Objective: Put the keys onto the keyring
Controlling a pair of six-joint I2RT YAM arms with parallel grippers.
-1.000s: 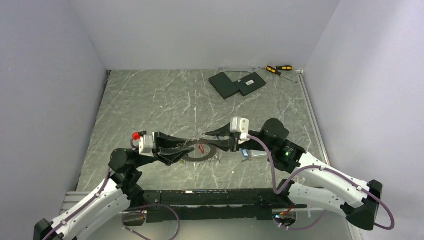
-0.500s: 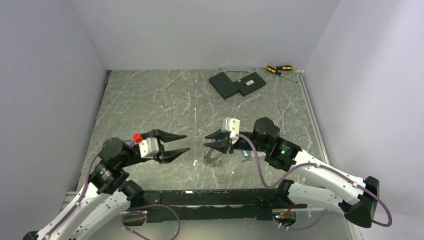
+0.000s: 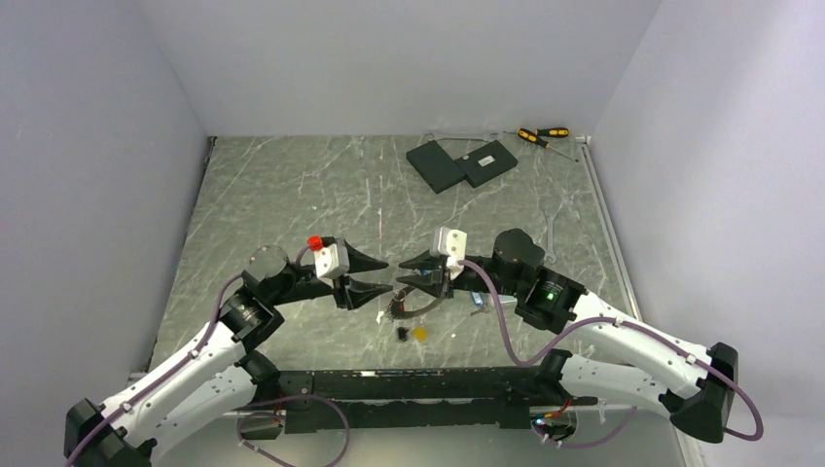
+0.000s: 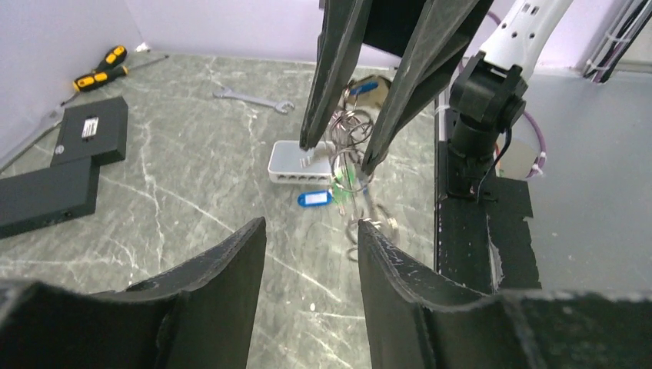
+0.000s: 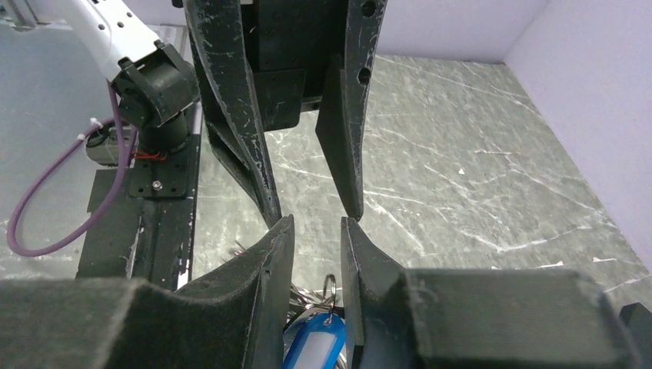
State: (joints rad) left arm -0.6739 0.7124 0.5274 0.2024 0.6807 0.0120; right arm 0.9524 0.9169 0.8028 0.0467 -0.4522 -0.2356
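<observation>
Now half-spread and empty, the left gripper (image 3: 389,276) is being brought back toward the keyring (image 3: 406,305), which is being held aloft by the nearly closed right gripper (image 3: 401,273), seemingly for regripping.

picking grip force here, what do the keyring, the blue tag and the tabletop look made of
The keyring: thin bare metal wire, silvery, with glints along its loops. The blue tag: probably glossy plastic, going by its saturated colour and white label window. The tabletop: grey-green stone-look surface with white veins; real marble or printed laminate cannot be told.
</observation>
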